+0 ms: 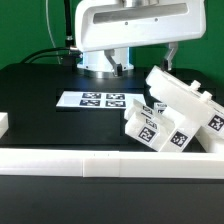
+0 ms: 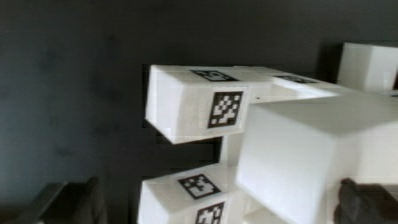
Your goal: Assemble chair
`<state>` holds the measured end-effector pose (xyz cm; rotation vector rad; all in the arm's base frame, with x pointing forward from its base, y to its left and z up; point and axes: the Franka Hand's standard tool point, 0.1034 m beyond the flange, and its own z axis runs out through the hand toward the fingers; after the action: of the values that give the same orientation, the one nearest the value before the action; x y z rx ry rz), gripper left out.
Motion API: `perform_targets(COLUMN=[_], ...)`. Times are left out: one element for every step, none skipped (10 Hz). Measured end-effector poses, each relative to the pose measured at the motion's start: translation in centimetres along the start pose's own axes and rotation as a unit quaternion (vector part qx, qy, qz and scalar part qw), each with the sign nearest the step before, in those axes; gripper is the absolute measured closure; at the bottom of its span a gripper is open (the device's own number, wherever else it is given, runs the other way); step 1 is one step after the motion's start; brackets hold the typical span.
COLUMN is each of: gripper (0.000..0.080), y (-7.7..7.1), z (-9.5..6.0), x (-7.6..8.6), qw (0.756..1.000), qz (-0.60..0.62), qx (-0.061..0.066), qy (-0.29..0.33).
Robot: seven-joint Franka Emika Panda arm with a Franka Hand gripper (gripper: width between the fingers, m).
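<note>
Black matte worktop point(image 1: 40, 90) fills most of the scene, with a long low white border rail point(image 1: 90, 160) running along the near edge in the exterior view. Lying flat around the middle is the thin white marker board point(image 1: 100, 100) with its black-and-white square tags.

The chair point(image 1: 178, 112) is a chunky white plastic body of blocky panels and short square posts, with small black-and-white tags stuck on the faces. It sits on the worktop toward the exterior view's right, just behind the rail, and it looks tilted rather than sitting square.

The robot's white two-finger end effector point(image 1: 146, 56) hangs right above the chair's upper end, jaws spread wide and not clamped on anything as far as I can see.

The wrist view looks down past the two dark fingers point(image 2: 68, 200) at the chair. One big plain white block is up close, with two tagged square ends beside it, and the pieces show in the gap between the fingers. Can't tell whether either finger is actually touching the plastic.
</note>
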<state>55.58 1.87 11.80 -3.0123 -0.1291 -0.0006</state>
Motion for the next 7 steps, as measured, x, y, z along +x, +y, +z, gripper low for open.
perform_targets(gripper=[0.0151,0.0151,0.0151,0.0151,0.0151,0.0151,0.0151], y=[0.5,1.1,1.5,2.1,2.9,3.6,4.0], z=[0.2,0.3,0.4,0.5,0.8,1.2,1.5], x=[-0.2,-0.4,-0.5,-0.7,-1.1,-1.5,-1.9], qw=[1.000,1.000,1.000,1.000,1.000,1.000,1.000], qz=[-0.003,-0.004,-0.004,-0.006,-0.009,-0.009,-0.006], qx=[-0.003,-0.004,-0.004,-0.006,-0.009,-0.012,-0.013], qy=[0.003,0.005,0.004,0.004,0.006,0.007,0.006])
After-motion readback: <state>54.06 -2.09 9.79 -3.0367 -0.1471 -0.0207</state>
